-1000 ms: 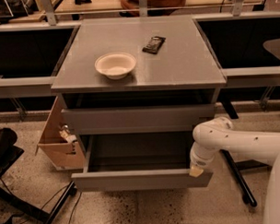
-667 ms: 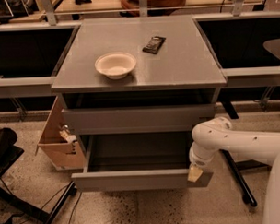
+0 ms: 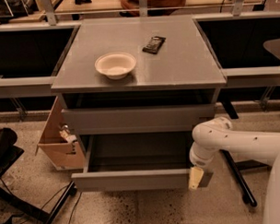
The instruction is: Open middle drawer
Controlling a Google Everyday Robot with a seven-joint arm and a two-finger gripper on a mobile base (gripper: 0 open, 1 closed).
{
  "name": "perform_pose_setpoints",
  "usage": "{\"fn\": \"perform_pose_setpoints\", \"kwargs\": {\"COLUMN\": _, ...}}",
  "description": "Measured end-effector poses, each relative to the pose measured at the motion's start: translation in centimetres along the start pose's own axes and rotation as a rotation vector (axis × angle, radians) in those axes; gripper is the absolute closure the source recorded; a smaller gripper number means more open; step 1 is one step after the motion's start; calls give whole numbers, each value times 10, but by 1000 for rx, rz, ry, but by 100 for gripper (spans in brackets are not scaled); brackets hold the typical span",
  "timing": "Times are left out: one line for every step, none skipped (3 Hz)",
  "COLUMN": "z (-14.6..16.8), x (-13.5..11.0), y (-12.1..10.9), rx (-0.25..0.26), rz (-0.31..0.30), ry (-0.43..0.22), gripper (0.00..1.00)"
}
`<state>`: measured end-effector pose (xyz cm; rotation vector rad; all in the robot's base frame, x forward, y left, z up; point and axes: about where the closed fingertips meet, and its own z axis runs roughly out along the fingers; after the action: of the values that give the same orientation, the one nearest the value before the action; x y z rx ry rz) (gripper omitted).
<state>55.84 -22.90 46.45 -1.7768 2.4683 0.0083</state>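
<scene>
White arm (image 3: 244, 141) extended low from the right.
It bends sharply, the wrist (image 3: 202, 154) turns downward, and the gripper (image 3: 195, 178) hangs just beneath it, low and right of centre.

We see a speckled floor (image 3: 157, 210) in warm, dim light. A cardboard box (image 3: 56, 146) stands open at left. Behind lie a dark left bay (image 3: 22, 51) and right bay (image 3: 241, 41). The gripper (image 3: 197, 177) hangs low at right, just above the floor.

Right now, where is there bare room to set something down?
The top is bare right of the bowl and in front of the packet, also behind the bowl. The middle drawer is bare inside where visible; the gripper sits at its front's right end. Tightest: between bowl and packet.
</scene>
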Motion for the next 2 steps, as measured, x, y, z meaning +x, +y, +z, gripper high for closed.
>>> {"fn": "perform_pose_setpoints", "kwargs": {"z": 13, "x": 15, "y": 24, "rx": -70, "rz": 17, "ry": 24, "gripper": 15}}
{"fn": "perform_pose_setpoints", "kwargs": {"z": 28, "x": 34, "y": 81, "rx": -207, "rz": 47, "ry": 71, "gripper": 38}}
